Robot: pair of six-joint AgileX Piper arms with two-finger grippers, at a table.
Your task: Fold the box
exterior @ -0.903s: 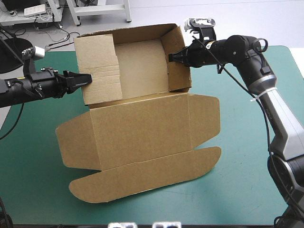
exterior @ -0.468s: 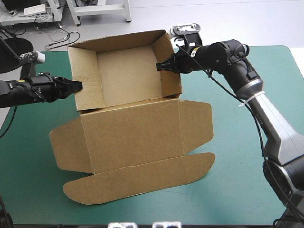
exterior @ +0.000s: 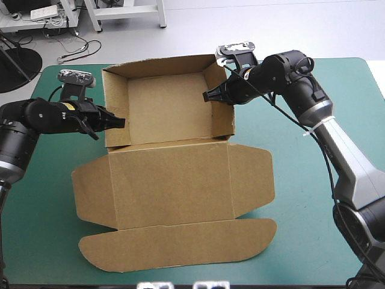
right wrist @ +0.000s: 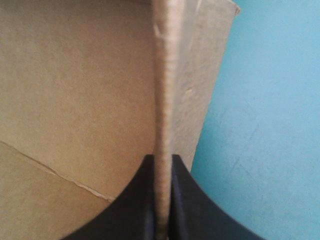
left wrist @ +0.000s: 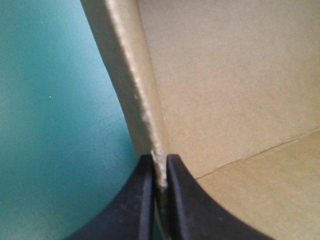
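1. The left gripper (exterior: 118, 122) reaches in from the table's left side. Its black fingers are pinched tight on the rim of the left wall (exterior: 116, 99) of the box (exterior: 168, 102). The wrist view shows the raw board edge running right between them.
2. The box is held up above the far half of the teal-green cover (exterior: 313, 211) as an open tray, with its lid (exterior: 171, 177) lying flat toward the near edge.
3. The right gripper (exterior: 207, 95) is clamped the same way on the rim of the right wall (exterior: 222, 111).
4. To my eye the board is light and stiff but springy at its creases, so the walls may splay if let go. The rims look like the best place to hold, since they are thin and easy to pinch, though they could dent.
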